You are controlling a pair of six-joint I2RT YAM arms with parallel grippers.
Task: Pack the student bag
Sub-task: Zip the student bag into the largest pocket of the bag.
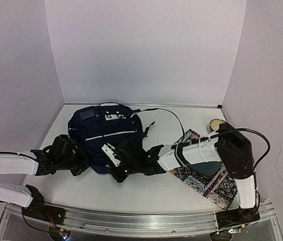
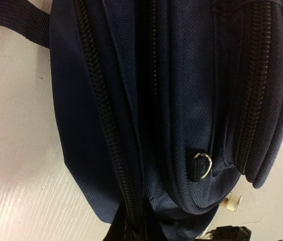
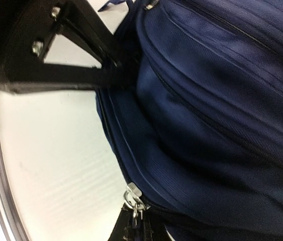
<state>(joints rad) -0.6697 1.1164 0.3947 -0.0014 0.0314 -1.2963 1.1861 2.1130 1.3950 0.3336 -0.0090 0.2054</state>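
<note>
The student bag (image 1: 103, 134), dark navy with a white stripe, lies flat on the left side of the table. My left gripper (image 1: 82, 164) is at its near left corner. In the left wrist view the left gripper (image 2: 131, 227) is shut, pinching the bag's fabric (image 2: 191, 100) beside a black zipper line (image 2: 106, 130). My right gripper (image 1: 119, 169) is at the bag's near edge. In the right wrist view the right gripper (image 3: 140, 230) is shut on the silver zipper pull (image 3: 135, 199) at the seam of the bag (image 3: 216, 115).
A patterned mat (image 1: 209, 185) lies to the right, partly under the right arm. A small round tan object (image 1: 216, 123) sits at the back right. A bag strap (image 1: 164, 113) trails toward the back. White walls close in three sides.
</note>
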